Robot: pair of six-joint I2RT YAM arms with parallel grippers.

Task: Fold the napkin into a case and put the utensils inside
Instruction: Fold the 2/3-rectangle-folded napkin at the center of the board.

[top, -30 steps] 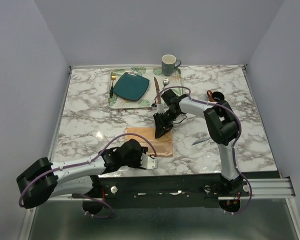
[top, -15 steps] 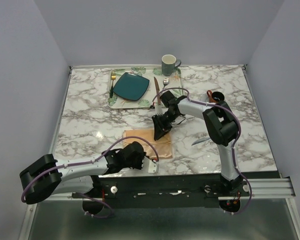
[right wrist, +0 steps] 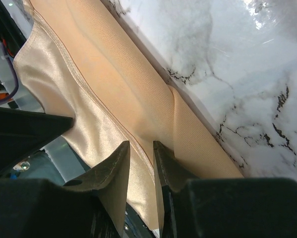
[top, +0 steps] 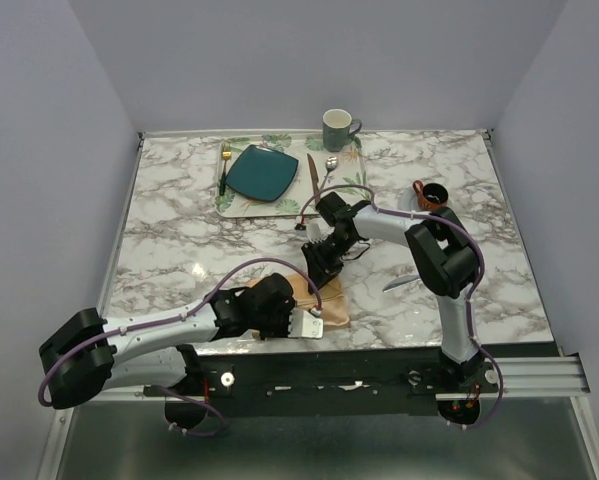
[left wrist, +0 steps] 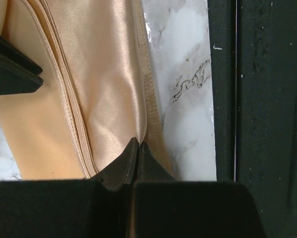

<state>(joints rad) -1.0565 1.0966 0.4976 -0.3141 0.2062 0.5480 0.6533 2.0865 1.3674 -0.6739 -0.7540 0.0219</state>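
From above, the left gripper [top: 309, 322] has just clamped the napkin [top: 329, 300] by its near edge at the table [top: 179, 230] front, so folding can start; the earlier view shows it open and the napkin flatter. Left wrist: jaws clenched on the hem. Right wrist: the right gripper [right wrist: 142, 148] rests partly open on the napkin.

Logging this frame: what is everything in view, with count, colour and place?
marble-topped table: one, white-grey, under everything
leaf-patterned white tray: one, far centre
square teal plate: one, on tray
dark-handled gold fork: one, tray's left edge
brown-handled knife: one, right of plate
slim shiny spoon: one, beside that knife
green mug: one, tray's far right corner
small dark round pot: one, table's right side
silver-grey table knife: one, near right arm
peach-tan cloth napkin: one, near edge, partly folded
left gripper: black, shut on napkin's edge
right gripper: black, partly open on the napkin
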